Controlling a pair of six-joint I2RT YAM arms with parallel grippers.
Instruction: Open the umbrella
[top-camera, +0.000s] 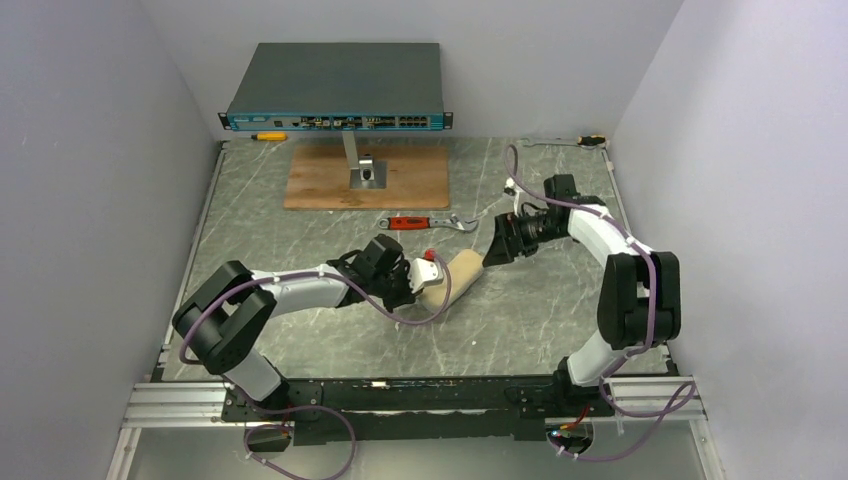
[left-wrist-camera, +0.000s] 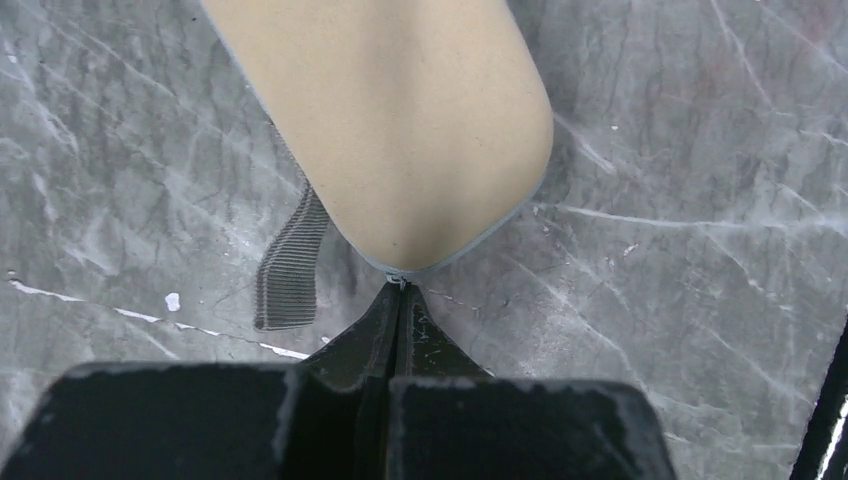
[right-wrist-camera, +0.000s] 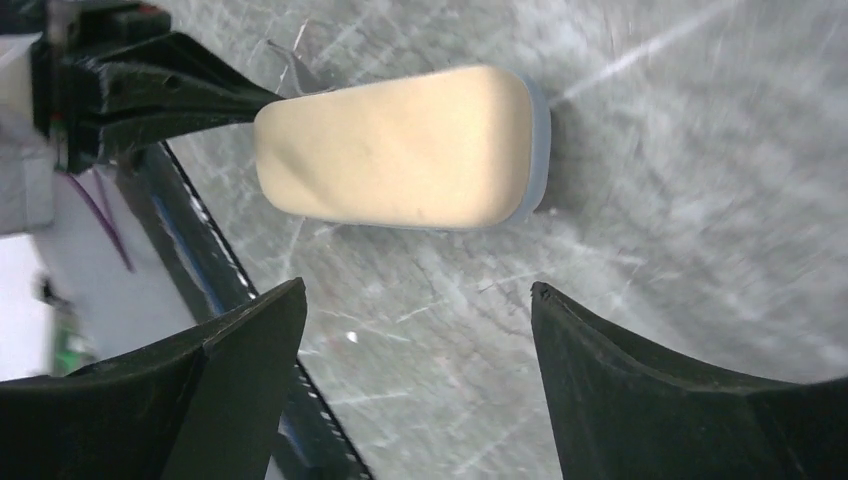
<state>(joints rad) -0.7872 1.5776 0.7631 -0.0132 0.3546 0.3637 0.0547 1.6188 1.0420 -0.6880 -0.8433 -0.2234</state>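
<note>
No lilac-white umbrella shows in any view. A beige zipped pouch (top-camera: 457, 280) lies on the marble table between the two arms. It fills the top of the left wrist view (left-wrist-camera: 400, 120) and shows in the right wrist view (right-wrist-camera: 400, 150). My left gripper (left-wrist-camera: 402, 288) is shut, its tips pinching the small zipper pull at the pouch's near end. It also shows in the top view (top-camera: 424, 290). A grey ribbed strap (left-wrist-camera: 290, 260) hangs from the pouch. My right gripper (right-wrist-camera: 418, 292) is open and empty, just off the pouch's far end (top-camera: 497, 248).
A red-handled wrench (top-camera: 424, 224) lies just behind the pouch. A wooden board (top-camera: 320, 180) with a metal stand holds a network switch (top-camera: 338, 85) at the back. A yellow screwdriver (top-camera: 268, 136) and another tool (top-camera: 588, 141) lie by the back wall. Walls close both sides.
</note>
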